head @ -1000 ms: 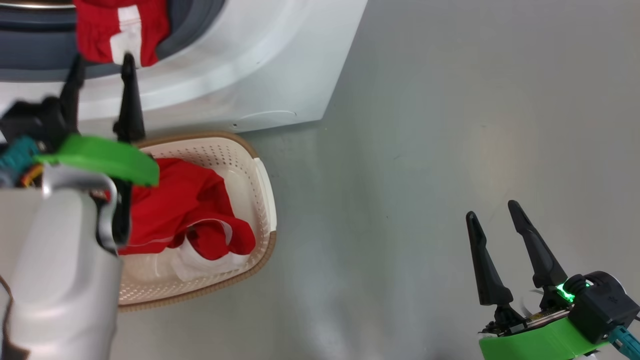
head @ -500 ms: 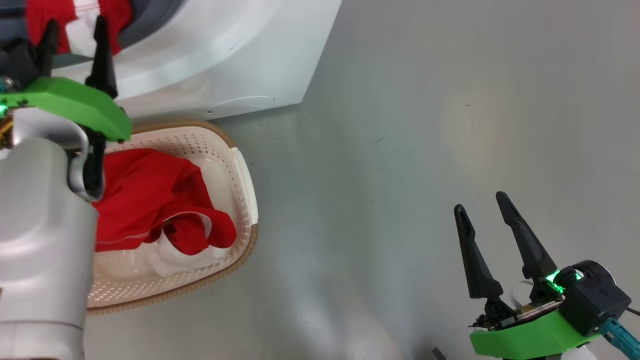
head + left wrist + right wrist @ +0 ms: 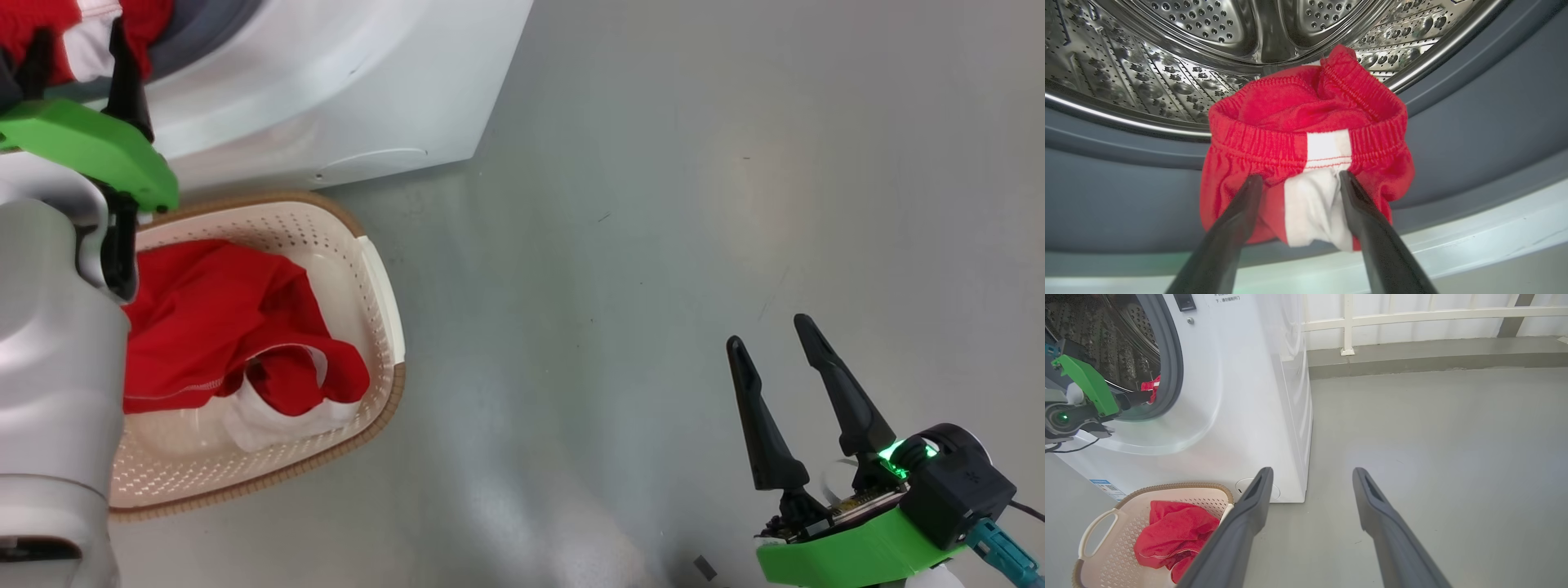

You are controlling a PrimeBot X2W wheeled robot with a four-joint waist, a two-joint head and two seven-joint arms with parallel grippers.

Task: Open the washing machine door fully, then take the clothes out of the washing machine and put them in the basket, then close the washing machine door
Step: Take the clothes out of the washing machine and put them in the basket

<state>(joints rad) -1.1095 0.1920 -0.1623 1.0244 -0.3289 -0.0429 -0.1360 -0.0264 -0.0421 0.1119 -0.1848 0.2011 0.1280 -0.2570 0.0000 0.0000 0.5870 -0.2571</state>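
Left gripper (image 3: 1300, 181) is spread wide at clothes (image 3: 1306, 122) draped on washing machine (image 3: 326, 82) lip, nothing gripped; right gripper (image 3: 769, 331) is spread wide, empty.

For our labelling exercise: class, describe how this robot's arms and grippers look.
The left gripper and right gripper each have two long, tapering black fingers on a bright green mount. The left forearm is smooth silver-grey. Right wrist: black housing, green light, teal connector.

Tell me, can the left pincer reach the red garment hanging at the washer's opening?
Probably yes: the left pincer is open, its fingers flanking the red garment draped over the grey ring, nothing blocking.
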